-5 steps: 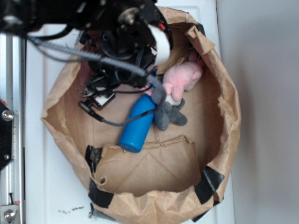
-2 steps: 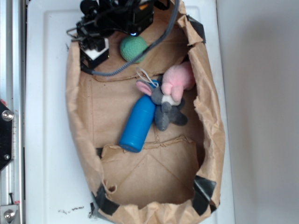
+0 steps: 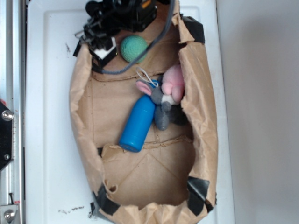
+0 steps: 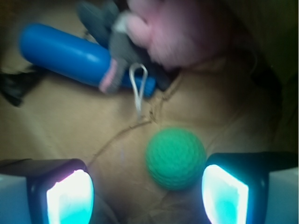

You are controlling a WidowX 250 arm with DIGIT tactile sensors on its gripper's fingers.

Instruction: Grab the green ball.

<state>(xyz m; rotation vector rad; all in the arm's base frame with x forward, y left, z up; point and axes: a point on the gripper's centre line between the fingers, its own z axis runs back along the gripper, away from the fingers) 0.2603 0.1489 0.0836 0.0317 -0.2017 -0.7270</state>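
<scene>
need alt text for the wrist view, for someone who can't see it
A small mint-green dimpled ball lies on brown paper between the open gripper fingers, nearer the right one. Behind it lie a blue cylinder and blurred pink and grey plush toys.

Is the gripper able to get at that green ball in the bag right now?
Probably yes. The gripper is open and the green ball lies between its fingers, nearer one side, with bare paper around it. The blue cylinder and plush toys lie apart.
</scene>
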